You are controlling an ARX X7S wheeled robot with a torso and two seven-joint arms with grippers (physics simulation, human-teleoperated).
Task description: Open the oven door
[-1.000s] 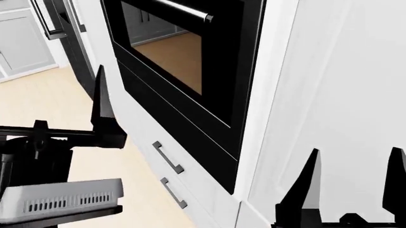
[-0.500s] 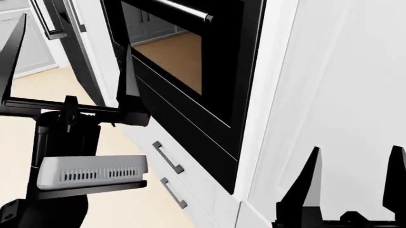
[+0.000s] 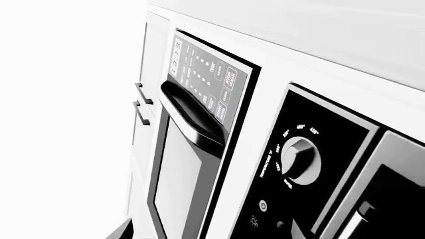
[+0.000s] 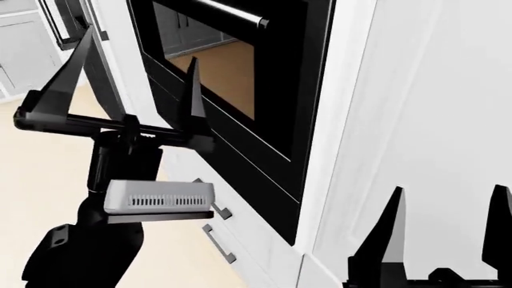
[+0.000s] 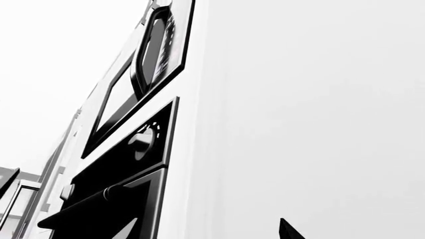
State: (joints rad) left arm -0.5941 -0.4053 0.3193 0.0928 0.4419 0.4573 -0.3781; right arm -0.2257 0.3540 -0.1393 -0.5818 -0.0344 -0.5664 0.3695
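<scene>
The oven door [image 4: 240, 78] is a glossy black panel with a dark glass window, shut flush in the white cabinet. Its silver bar handle [image 4: 232, 12] runs along the top edge. My left gripper [image 4: 128, 84] is open in front of the door's lower left part, one finger [image 4: 192, 90] overlapping the glass, with nothing between its fingers. The left wrist view looks up past the gripper [image 3: 211, 235] at the handle end [image 3: 355, 224] and a control knob [image 3: 300, 160]. My right gripper [image 4: 444, 240] stands open before the white panel, right of the oven. The right wrist view shows the handle [image 5: 86, 204].
Two white drawer fronts with small black handles [image 4: 212, 201] sit below the oven. A black refrigerator [image 4: 80, 24] stands at the far left over light wood floor [image 4: 40, 138]. A microwave with a curved handle [image 3: 192, 119] is mounted above the oven. A tall white cabinet side [image 4: 432, 120] fills the right.
My left arm has risen and swung right, bringing its open gripper up in front of the oven door. The right gripper has not moved.
</scene>
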